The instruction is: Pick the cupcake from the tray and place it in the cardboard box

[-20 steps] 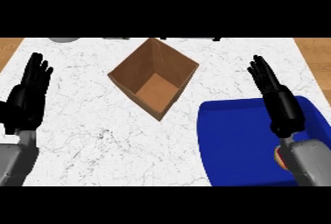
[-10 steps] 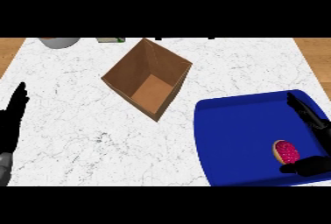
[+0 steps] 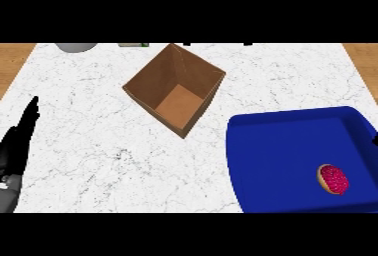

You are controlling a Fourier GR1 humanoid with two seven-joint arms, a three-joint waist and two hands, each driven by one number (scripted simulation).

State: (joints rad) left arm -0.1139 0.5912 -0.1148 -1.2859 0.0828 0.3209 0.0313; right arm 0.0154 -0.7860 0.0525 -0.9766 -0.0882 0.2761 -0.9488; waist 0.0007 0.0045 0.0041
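Black robot hand point(image 3: 18, 145), slender fingers

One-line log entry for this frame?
cupcake: on tray, untouched | box: open, holds nothing | left hand: open at left edge | right hand: only a fingertip in view at right edge

No text, label, brand, number or sign can be read anywhere; the cardboard box point(image 3: 176, 89) shows plain brown walls; the blue tray point(image 3: 284, 165) is unmarked; the cupcake point(image 3: 334, 179) bears no writing.
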